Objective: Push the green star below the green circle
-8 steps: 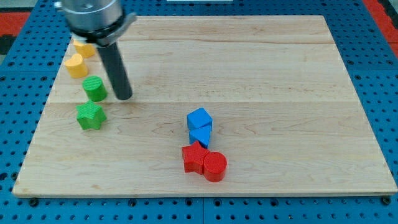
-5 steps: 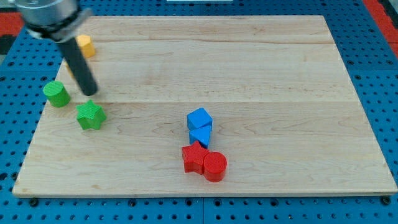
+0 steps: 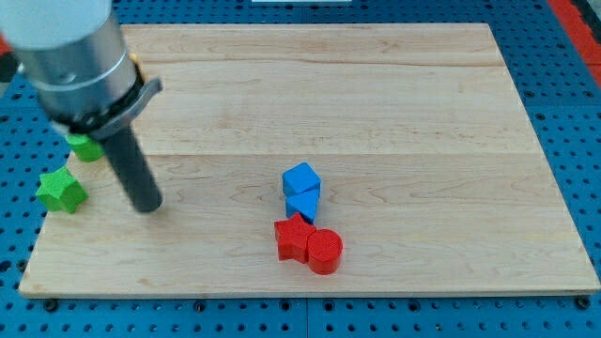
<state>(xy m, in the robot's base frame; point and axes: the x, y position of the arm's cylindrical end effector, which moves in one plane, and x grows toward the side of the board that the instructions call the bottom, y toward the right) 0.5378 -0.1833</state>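
Note:
The green star [image 3: 62, 192] lies at the board's left edge, partly over the rim. The green circle [image 3: 86, 147] sits just above it and slightly to the right, partly hidden behind the arm's grey body. My tip [image 3: 147, 207] rests on the board to the right of the green star, a short gap apart from it, and below and right of the green circle.
A blue cube [image 3: 300, 178] and a blue triangle-like block [image 3: 303, 204] stand mid-board, with a red star [image 3: 293, 239] and a red circle [image 3: 325, 251] right below them. The wooden board [image 3: 394, 113] lies on a blue pegboard. The yellow blocks are hidden behind the arm.
The green star slid left to the board's edge. My tip moved down and slightly right. The green circle stays at the left edge, where it went in the first interval. The arm now hides the yellow blocks.

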